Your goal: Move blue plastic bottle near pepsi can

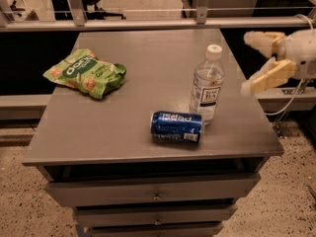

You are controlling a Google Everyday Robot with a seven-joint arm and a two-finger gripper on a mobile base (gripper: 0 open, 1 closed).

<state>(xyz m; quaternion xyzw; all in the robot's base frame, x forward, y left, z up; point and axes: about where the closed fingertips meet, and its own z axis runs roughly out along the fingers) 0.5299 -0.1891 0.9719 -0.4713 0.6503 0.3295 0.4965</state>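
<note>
The blue plastic bottle (207, 84) stands upright on the grey table (123, 117), clear with a white cap and a white label. The pepsi can (177, 127) lies on its side just left of and in front of the bottle's base, almost touching it. My gripper (251, 63) is off the table's right edge, to the right of the bottle and well apart from it. Its cream fingers (266, 76) are spread open and hold nothing.
A green crinkled snack bag (85, 73) lies at the table's left. Drawers (153, 194) sit below the tabletop. A metal rail (148, 23) runs behind the table. A cable (291, 100) hangs at the right.
</note>
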